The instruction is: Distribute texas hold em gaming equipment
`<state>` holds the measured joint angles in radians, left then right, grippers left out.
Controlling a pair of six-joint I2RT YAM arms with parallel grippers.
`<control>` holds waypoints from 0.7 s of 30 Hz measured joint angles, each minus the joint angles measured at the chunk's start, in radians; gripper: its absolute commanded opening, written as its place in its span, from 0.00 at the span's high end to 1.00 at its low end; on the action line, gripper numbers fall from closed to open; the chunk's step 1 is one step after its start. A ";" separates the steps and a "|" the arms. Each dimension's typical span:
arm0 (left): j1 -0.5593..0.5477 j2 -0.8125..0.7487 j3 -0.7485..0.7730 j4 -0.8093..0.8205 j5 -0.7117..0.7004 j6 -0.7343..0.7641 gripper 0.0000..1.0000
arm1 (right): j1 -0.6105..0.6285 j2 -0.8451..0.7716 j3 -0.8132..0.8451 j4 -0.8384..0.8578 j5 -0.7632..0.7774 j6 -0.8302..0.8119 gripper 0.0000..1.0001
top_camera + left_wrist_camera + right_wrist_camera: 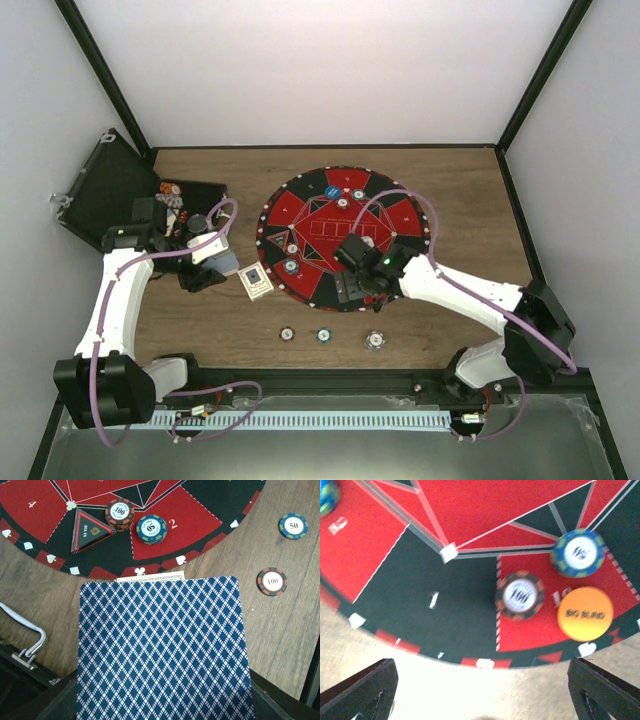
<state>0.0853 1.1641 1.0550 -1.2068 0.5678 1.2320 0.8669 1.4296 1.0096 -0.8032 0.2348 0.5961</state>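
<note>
Right pincer [480, 666] hangs wide open over the mat's [395, 215] near edge, where chips [520, 595] already sit. Left pincer [205, 270] grips a blue-backed deck of cards beside the mat. Three stray chips [324, 335] lie just off it, so dealing looks about half done.

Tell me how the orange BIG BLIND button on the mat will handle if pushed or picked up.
The BIG BLIND button lies flat on the mat, so it would probably slide rather than roll. It looks thin and smooth, so it is likely light, stiff and awkward to pinch from above.
</note>
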 measured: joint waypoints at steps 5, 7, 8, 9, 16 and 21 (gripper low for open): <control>0.000 -0.002 0.000 0.000 0.000 0.000 0.89 | 0.144 -0.032 0.000 -0.072 -0.006 0.088 0.04; 0.000 -0.004 0.000 0.000 0.000 0.000 0.89 | 0.196 -0.034 -0.008 -0.089 -0.012 0.122 0.05; 0.000 -0.004 0.000 0.000 0.000 0.000 0.89 | 0.217 -0.036 -0.017 -0.094 -0.019 0.139 0.05; 0.000 -0.004 0.000 0.000 0.001 0.000 0.89 | 0.235 -0.040 -0.029 -0.096 -0.026 0.154 0.06; 0.000 -0.005 0.000 -0.001 0.002 0.000 0.89 | 0.290 -0.072 -0.130 -0.138 -0.061 0.241 0.09; 0.000 -0.005 0.000 -0.001 0.002 0.000 0.89 | 0.290 -0.123 -0.163 -0.166 -0.068 0.283 0.12</control>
<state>0.0853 1.1591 1.0550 -1.2076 0.5697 1.2320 1.1564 1.3064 0.8467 -0.9695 0.1665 0.8787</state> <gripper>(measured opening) 0.660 0.901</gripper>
